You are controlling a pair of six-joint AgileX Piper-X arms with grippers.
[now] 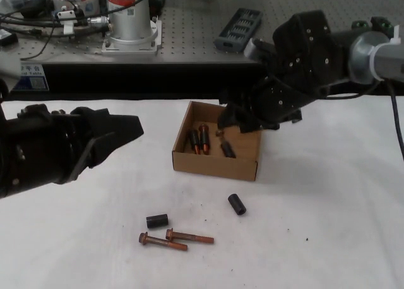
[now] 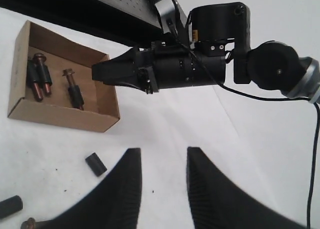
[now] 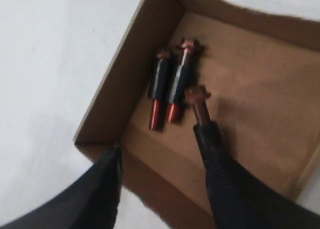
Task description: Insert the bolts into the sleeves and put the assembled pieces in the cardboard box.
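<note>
Over the box [image 1: 214, 166], the right gripper [image 2: 97, 72] hangs with its fingers spread and nothing between them: released. On the box floor lie two pieces [image 3: 167, 84] side by side, and a third piece [image 3: 198, 96] lies apart from them, close by one right finger.

The drop looks done, so the job now, I'd say, is a clean exit. Lift straight up, fingers kept wide, so that finger doesn't drag the third piece or clip the cardboard wall. Then it's on to the loose parts on the table [image 1: 328, 238]: a sleeve [image 1: 237, 204] just in front of the box, and a second sleeve [image 1: 157, 221] right beside the two bolts [image 1: 189, 237].

The left gripper [image 2: 164, 154] waits open and empty, well left of the box, high above the table.

Hard to call: the third piece's sleeve end runs behind the right finger in the wrist view, so I can't say whether they touch. How deep each bolt sits in its sleeve is too small to judge. One bolt's head is cut off at the left wrist view's edge.
</note>
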